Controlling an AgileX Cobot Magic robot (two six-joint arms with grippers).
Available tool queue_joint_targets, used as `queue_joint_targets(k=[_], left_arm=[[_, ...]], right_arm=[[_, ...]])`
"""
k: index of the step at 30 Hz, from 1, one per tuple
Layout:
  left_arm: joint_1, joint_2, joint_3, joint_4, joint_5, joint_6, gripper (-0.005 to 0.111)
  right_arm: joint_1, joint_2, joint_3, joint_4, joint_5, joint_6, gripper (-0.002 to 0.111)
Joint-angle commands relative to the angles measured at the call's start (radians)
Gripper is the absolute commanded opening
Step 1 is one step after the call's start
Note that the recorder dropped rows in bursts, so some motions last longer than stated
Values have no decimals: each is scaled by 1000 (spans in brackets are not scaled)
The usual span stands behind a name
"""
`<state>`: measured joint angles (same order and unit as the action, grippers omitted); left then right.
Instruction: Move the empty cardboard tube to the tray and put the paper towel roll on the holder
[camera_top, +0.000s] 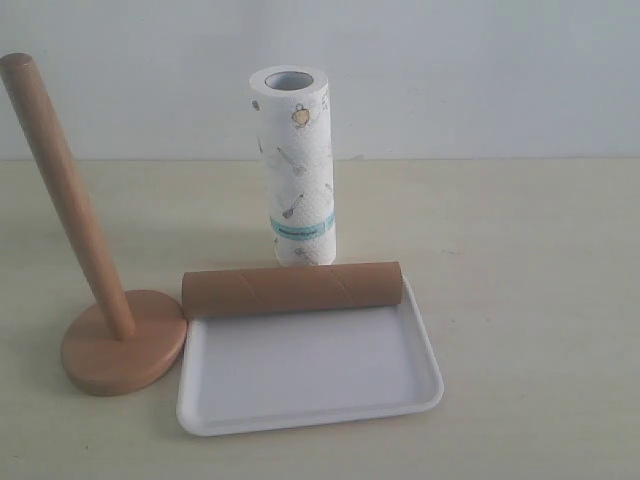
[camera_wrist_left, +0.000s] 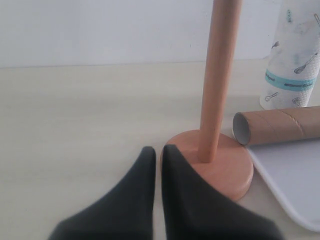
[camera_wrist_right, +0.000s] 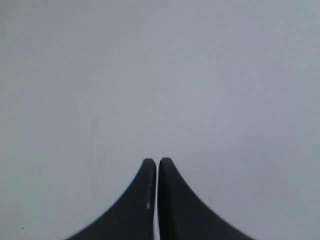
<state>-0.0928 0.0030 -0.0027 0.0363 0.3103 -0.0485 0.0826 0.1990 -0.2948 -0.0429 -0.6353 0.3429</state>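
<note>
The empty cardboard tube (camera_top: 292, 289) (camera_wrist_left: 280, 126) lies on its side across the far rim of the white tray (camera_top: 310, 375) (camera_wrist_left: 295, 180). Behind it the paper towel roll (camera_top: 293, 165) (camera_wrist_left: 292, 60) stands upright on the table. The wooden holder (camera_top: 95, 290) (camera_wrist_left: 215, 145) stands bare at the left, its base touching the tray's corner. My left gripper (camera_wrist_left: 159, 150) is shut and empty, close to the holder's base. My right gripper (camera_wrist_right: 157, 162) is shut and empty, facing a plain grey surface. Neither gripper shows in the exterior view.
A pale wooden tabletop (camera_top: 530, 260) runs under everything, with a plain white wall (camera_top: 480, 70) behind it.
</note>
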Motion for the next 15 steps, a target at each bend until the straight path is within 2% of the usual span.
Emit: queue_joint_targets(k=[1, 10, 15], left_arm=[[3, -3, 3, 4, 0, 7, 4], [3, -3, 3, 4, 0, 7, 4], [3, -3, 3, 4, 0, 7, 4]], right_arm=[[-3, 230, -151, -67, 107, 85, 1], [-3, 698, -184, -497, 155, 351, 1], [-3, 920, -184, -592, 150, 483, 1]])
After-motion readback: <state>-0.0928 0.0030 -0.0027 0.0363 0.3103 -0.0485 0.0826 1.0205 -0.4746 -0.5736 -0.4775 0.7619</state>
